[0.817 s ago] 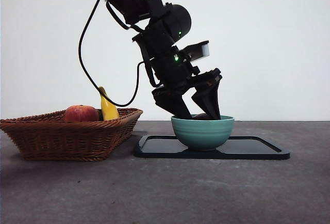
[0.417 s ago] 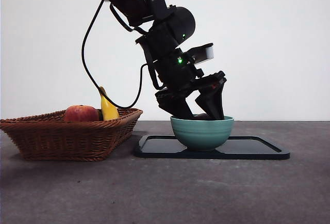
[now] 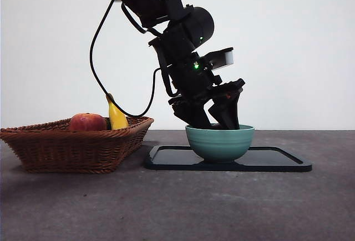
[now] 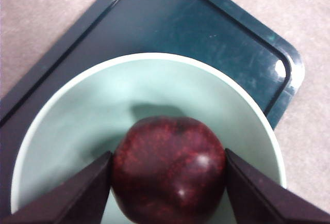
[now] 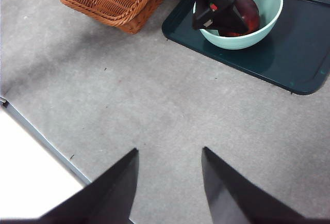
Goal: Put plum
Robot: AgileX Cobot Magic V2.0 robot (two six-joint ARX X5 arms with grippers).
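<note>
The plum [image 4: 170,170], glossy and dark maroon, sits low inside the pale green bowl [image 4: 154,59] on the dark tray [image 4: 206,22]. My left gripper [image 4: 167,157] reaches down into the bowl, its two black jaws pressed against the plum's sides, shut on it. In the front view the left gripper [image 3: 216,121] dips behind the rim of the bowl [image 3: 219,144], which hides the plum. The right wrist view shows the plum [image 5: 249,10] in the bowl [image 5: 265,28] from afar. My right gripper [image 5: 170,150] hangs open over bare table, holding nothing.
A wicker basket [image 3: 72,146] stands left of the tray [image 3: 277,163], holding a red apple [image 3: 87,122] and a yellow banana [image 3: 115,116]. The left arm's cable loops down toward the basket. The table's edge runs near the right gripper.
The left arm has leaned a little to the right with its jaws still in the bowl. The bowl has slid slightly right on the tray.
</note>
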